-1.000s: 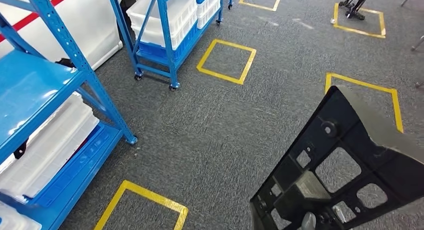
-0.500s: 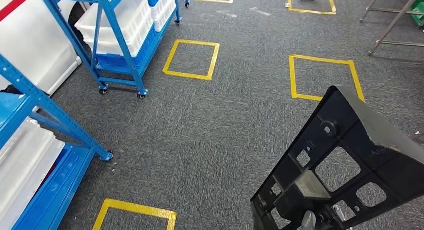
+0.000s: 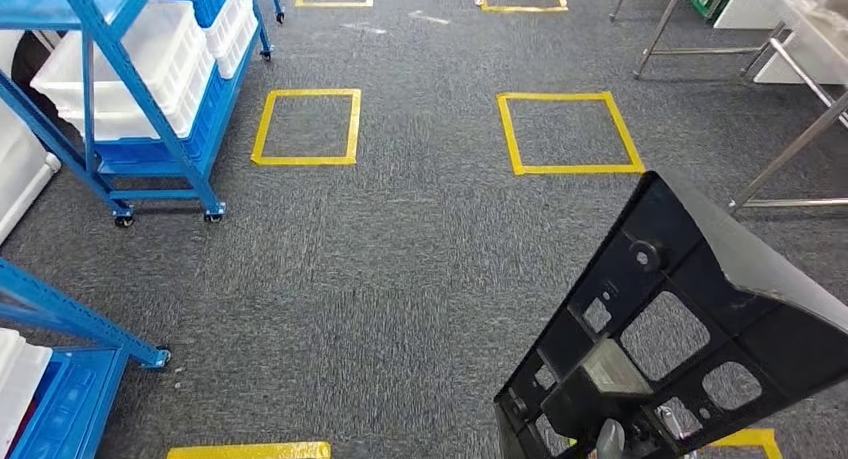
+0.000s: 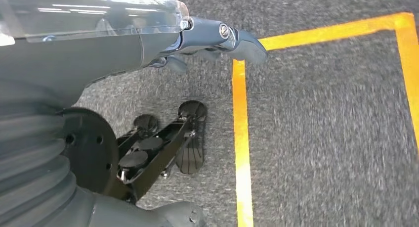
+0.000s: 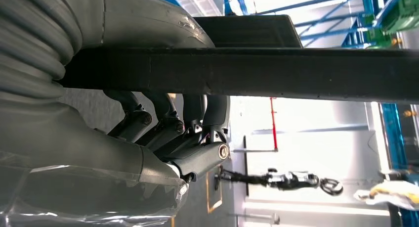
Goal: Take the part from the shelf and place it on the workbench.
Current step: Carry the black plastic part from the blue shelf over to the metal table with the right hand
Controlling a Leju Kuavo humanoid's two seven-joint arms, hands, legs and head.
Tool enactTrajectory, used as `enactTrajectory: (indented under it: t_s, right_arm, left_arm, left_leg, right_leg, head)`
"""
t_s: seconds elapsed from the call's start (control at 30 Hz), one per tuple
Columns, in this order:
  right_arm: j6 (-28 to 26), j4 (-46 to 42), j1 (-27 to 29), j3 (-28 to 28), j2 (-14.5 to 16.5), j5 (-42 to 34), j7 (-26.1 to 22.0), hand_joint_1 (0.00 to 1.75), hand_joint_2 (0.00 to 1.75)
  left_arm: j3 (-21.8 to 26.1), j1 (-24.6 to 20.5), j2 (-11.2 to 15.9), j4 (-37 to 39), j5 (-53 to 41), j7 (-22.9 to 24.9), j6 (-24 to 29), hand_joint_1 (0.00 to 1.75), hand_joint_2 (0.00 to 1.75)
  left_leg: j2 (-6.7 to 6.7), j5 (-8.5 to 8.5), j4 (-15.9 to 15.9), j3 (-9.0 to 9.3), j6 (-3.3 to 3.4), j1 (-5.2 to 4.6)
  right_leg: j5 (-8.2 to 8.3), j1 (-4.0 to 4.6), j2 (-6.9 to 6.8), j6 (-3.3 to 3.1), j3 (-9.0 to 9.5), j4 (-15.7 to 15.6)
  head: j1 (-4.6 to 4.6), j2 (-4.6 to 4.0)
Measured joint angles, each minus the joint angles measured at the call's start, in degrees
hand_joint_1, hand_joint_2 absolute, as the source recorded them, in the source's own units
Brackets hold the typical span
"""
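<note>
I am carrying the large black plastic part with cut-out windows (image 3: 690, 329) in my right robot hand (image 5: 178, 133), whose fingers are wrapping around the part's lower edge in the right wrist view. In the head view the part is sitting tilted at the lower right, held up in front of me, well above the grey carpet floor (image 3: 400, 269).

My left robot hand (image 4: 217, 39) is hanging at my side over the carpet and a strip of yellow floor tape (image 4: 240, 138). It is holding nothing, and it is fully open.

What is changing is my whole view, not the part. Over the last second the scene has been sweeping leftwards: the blue metal shelf rack with white plastic crates (image 3: 130, 89) has been sliding towards the left edge, while the steel legs of the bench (image 3: 790, 159) are now coming into sight at the upper right. The part is keeping the same place in my view throughout, so the grasp seems steady.

I judge that the pickup is done and I am turning away from the shelf towards the bench. Walking closer and setting the part down are still ahead.
</note>
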Motion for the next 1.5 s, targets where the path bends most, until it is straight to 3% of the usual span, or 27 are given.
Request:
enactTrajectory:
  t_s: [0.03,0.07,0.13,0.17,0.2,0.27,0.33,0.4,0.47,0.5,0.57,0.63,0.67,0.7,0.77,0.8,0.87,0.93,1.0,1.07,1.13,1.17,1.23,1.3,1.37,1.43,1.5]
  right_arm:
    - [0.0,0.0,-0.1,0.0,0.0,0.0,0.0,1.75,1.75]
    - [0.0,0.1,-0.1,0.0,0.0,0.0,0.0,1.75,1.75]
    - [0.0,0.2,-0.1,0.0,0.0,0.0,0.0,1.75,1.75]
    - [0.0,0.3,-0.1,0.0,0.0,0.0,0.1,1.75,1.75]
    - [0.0,0.3,-0.1,0.0,0.0,0.0,0.1,1.75,1.75]
    - [0.0,0.3,-0.1,0.0,0.0,0.0,0.1,1.75,1.75]
    - [0.0,0.3,-0.1,0.0,0.0,0.0,0.1,1.75,1.75]
    - [0.0,0.3,0.0,0.0,0.0,0.0,0.1,1.75,1.75]
    - [0.0,0.3,0.1,0.0,0.0,0.0,0.1,1.75,1.75]
    - [0.0,0.3,0.1,0.0,0.1,0.0,0.1,1.75,1.75]
    - [0.0,0.3,0.0,0.0,0.1,0.0,0.1,1.75,1.75]
    - [0.1,0.3,0.0,0.0,0.2,0.0,0.1,1.75,1.75]
    - [0.1,0.3,0.0,0.0,0.2,0.0,0.1,1.75,1.75]
    - [0.2,0.3,0.0,0.0,0.2,0.0,0.2,1.75,1.75]
    - [0.3,0.3,0.0,0.0,0.2,0.0,0.2,1.75,1.75]
    - [0.4,0.3,-0.1,0.0,0.2,0.0,0.2,1.75,1.75]
    - [0.8,0.3,-0.1,0.0,0.2,0.2,0.3,1.75,1.75]
    - [1.1,0.3,0.0,0.0,0.2,0.3,0.3,1.75,1.75]
    - [1.2,0.3,-0.1,0.0,0.1,0.4,0.3,1.75,1.75]
    - [1.2,0.4,-0.3,0.0,0.1,0.5,0.3,1.75,1.75]
    - [1.2,0.5,-0.3,0.0,0.1,0.5,0.3,1.75,1.75]
    - [1.2,0.6,-0.3,0.0,0.1,0.5,0.3,1.75,1.75]
    - [1.2,0.8,-0.3,0.0,0.1,0.5,0.3,1.75,1.75]
    - [1.4,0.8,-0.4,0.0,0.1,0.5,0.4,1.75,1.75]
    - [1.7,0.8,-0.6,0.0,0.1,0.6,0.5,1.75,1.75]
    - [1.9,0.8,-0.5,0.0,0.2,0.8,0.5,1.75,1.75]
    - [2.0,0.8,-0.6,-0.1,0.2,0.8,0.5,1.75,1.75]
  left_arm:
    - [0.0,0.1,0.0,0.0,0.1,0.0,0.0,0.00,1.75]
    - [0.0,0.1,0.0,0.0,0.1,0.1,0.0,0.00,1.75]
    - [0.0,0.2,0.0,0.0,0.4,0.2,0.1,0.00,1.75]
    - [0.0,0.2,0.0,0.0,0.5,0.3,0.2,0.00,1.75]
    - [0.0,0.2,0.0,0.0,0.6,0.3,0.3,0.00,1.75]
    - [0.0,0.2,0.0,0.0,0.7,0.5,0.4,0.00,1.75]
    - [0.0,0.1,0.0,0.0,0.9,0.6,0.5,0.00,1.75]
    - [0.0,0.0,0.0,0.0,1.1,0.7,0.5,0.00,1.75]
    - [0.0,-0.2,-0.1,0.0,1.2,0.7,0.5,0.00,1.75]
    - [0.0,-0.2,0.0,0.0,1.2,0.8,0.6,0.00,1.75]
    - [0.0,-0.1,0.0,0.0,1.3,0.8,0.6,0.00,1.75]
    - [0.0,0.0,0.0,-0.1,1.5,0.8,0.7,0.00,1.75]
    - [0.0,0.0,0.0,-0.1,1.6,0.9,0.8,0.00,1.75]
    - [0.0,0.0,0.0,-0.1,1.8,0.9,0.9,0.00,1.75]
    - [0.0,0.0,0.0,-0.1,2.3,0.9,1.3,0.00,1.75]
    - [0.0,0.0,0.0,-0.1,2.5,0.9,1.4,0.00,1.75]
    - [0.0,0.0,0.0,-0.1,3.0,0.9,1.7,0.00,1.75]
    - [0.0,-0.1,-0.1,-0.1,3.5,0.9,1.9,0.00,1.75]
    - [0.0,-0.1,-0.2,-0.1,3.8,0.8,2.1,0.00,1.75]
    - [0.0,0.0,-0.3,-0.1,3.9,0.8,2.2,0.00,1.75]
    - [0.0,0.0,-0.3,-0.1,3.9,0.8,2.2,0.00,1.75]
    - [0.0,0.0,-0.3,-0.1,4.0,0.8,2.2,0.00,1.75]
    - [0.0,0.0,-0.3,-0.1,4.2,0.8,2.2,0.00,1.75]
    - [0.0,0.0,-0.3,-0.1,4.3,0.9,2.1,0.00,1.75]
    - [0.0,-0.1,-0.3,0.0,4.6,1.1,2.0,0.00,1.75]
    - [-0.1,-0.2,-0.3,0.0,4.8,1.3,2.0,0.00,1.75]
    - [-0.1,-0.2,-0.3,0.0,4.9,1.3,2.0,0.00,1.75]
  left_leg:
    - [0.99,0.04,-0.1,0.04,0.18,-0.15]
    - [1.99,0.02,-0.1,0.00,0.29,-0.26]
    - [3.91,-0.13,-0.1,-0.03,0.27,-0.40]
    - [4.78,-0.26,-0.1,0.04,0.20,-0.40]
    - [5.57,-0.43,-0.1,0.20,0.07,-0.40]
    - [6.89,-0.88,-0.1,0.73,-0.41,-0.55]
    - [7.88,-1.30,0.0,1.14,-1.03,-0.74]
    - [8.88,-1.57,-0.2,1.61,-1.66,-0.72]
    - [7.59,-2.77,1.0,1.60,-2.22,-0.49]
    - [6.14,-4.18,3.1,0.77,-2.39,-0.37]
    - [3.25,-7.88,10.2,-2.56,-2.52,-0.25]
    - [2.39,-9.40,15.9,-5.62,-2.64,-0.21]
    - [2.23,-8.43,16.0,-5.96,-2.67,-0.17]
    - [1.96,-6.41,13.9,-5.31,-2.66,-0.08]
    - [-0.48,-2.13,6.6,-2.66,-2.61,0.26]
    - [-1.87,-1.08,3.8,-1.70,-2.49,0.42]
    - [-3.17,-0.98,1.9,-1.13,-2.02,0.34]
    - [-1.83,-0.67,1.5,-0.99,-1.22,0.23]
    - [-0.18,-0.23,0.8,-0.75,-0.41,0.30]
    - [1.61,-0.09,0.5,-0.70,-0.01,0.13]
    - [3.51,-0.20,0.5,-0.70,0.07,-0.05]
    - [4.40,-0.31,0.5,-0.64,0.07,-0.09]
    - [5.95,-0.62,0.5,-0.30,-0.06,-0.10]
    - [7.13,-1.04,0.5,0.21,-0.48,-0.25]
    - [8.14,-1.39,0.4,0.63,-1.07,-0.40]
    - [9.03,-1.70,0.2,1.19,-1.68,-0.39]
    - [7.05,-3.11,1.8,1.02,-2.17,-0.27]
  right_leg:
    - [-1.80,0.04,-2.05,0.19,-1.59,3.2]
    - [-3.53,-0.04,-3.11,0.42,-3.40,6.8]
    - [-4.62,-0.36,-3.90,0.80,-5.49,11.1]
    - [-3.64,-0.51,-4.17,0.93,-4.98,10.4]
    - [-1.89,-0.63,-4.69,1.01,-3.33,7.5]
    - [0.99,-0.53,-7.17,0.82,1.05,-0.3]
    - [1.64,-0.03,-8.61,0.21,3.06,-4.1]
    - [1.64,0.26,-7.44,-0.51,3.05,-4.4]
    - [1.92,0.08,-6.12,-1.29,3.26,-4.9]
    - [2.10,-0.07,-5.49,-1.70,3.39,-5.2]
    - [2.17,-0.08,-4.22,-2.18,3.40,-5.3]
    - [2.15,0.01,-2.61,-2.34,3.46,-5.2]
    - [2.12,0.01,-1.68,-2.30,3.53,-5.1]
    - [2.04,-0.03,-0.74,-2.19,3.62,-5.0]
    - [1.73,-0.06,0.96,-1.71,3.51,-4.3]
    - [1.61,-0.08,1.78,-1.37,3.23,-4.0]
    - [1.70,-0.19,3.19,-0.55,2.58,-3.6]
    - [1.93,-0.47,3.86,0.19,2.16,-3.7]
    - [0.42,-0.36,1.02,0.64,0.94,-1.4]
    - [-3.05,-0.22,-2.77,0.96,-2.15,4.9]
    - [-5.13,-0.29,-3.88,1.22,-5.09,10.8]
    - [-4.71,-0.30,-4.08,1.26,-5.33,11.4]
    - [-1.30,-0.21,-5.11,1.04,-2.33,6.0]
    - [1.30,0.30,-7.85,0.33,1.81,-1.6]
    - [1.53,0.87,-9.01,-0.40,3.18,-4.4]
    - [1.75,0.78,-7.52,-0.96,3.21,-4.7]
    - [2.21,0.37,-6.13,-1.61,3.50,-5.4]
  head:
    - [0.13,0.00]
    - [0.20,0.00]
    - [0.21,0.00]
    - [0.21,0.00]
    - [0.21,0.00]
    - [0.20,0.00]
    - [0.13,0.00]
    - [0.08,0.00]
    - [-0.01,0.00]
    - [-0.11,0.00]
    - [-0.32,0.00]
    - [-0.35,0.00]
    - [-0.35,0.00]
    - [-0.34,0.00]
    - [-0.40,0.00]
    - [-0.41,0.00]
    - [-0.48,0.00]
    - [-0.51,0.00]
    - [-0.18,0.00]
    - [0.16,0.00]
    - [0.17,0.00]
    - [0.18,0.00]
    - [0.19,0.01]
    - [0.17,0.01]
    - [0.15,0.00]
    - [0.13,0.00]
    - [0.06,0.00]
